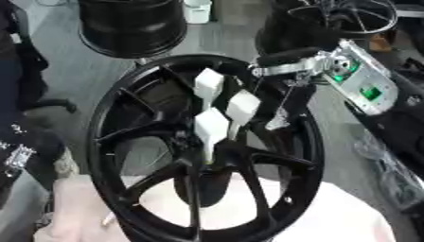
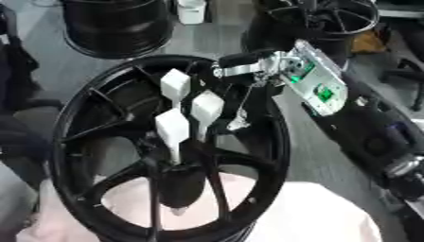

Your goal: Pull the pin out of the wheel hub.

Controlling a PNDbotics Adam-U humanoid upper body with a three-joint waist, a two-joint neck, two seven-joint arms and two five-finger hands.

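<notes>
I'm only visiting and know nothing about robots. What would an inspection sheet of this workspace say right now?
Surface: pale rounded support under the wheel, its make unclear.
Job's things: black spoked wheel hub lies face up; three white cube-topped pins cluster at its centre.
Clutter: nothing seen on the support.
Hands: right hand reaches in from the upper right over the rim; what its fingers do cannot be told. Left hand partly in view at the far left edge.
Cables: thin wires hang below the right wrist.
Surroundings: further black wheels on the grey floor behind; a white container between them.
</notes>
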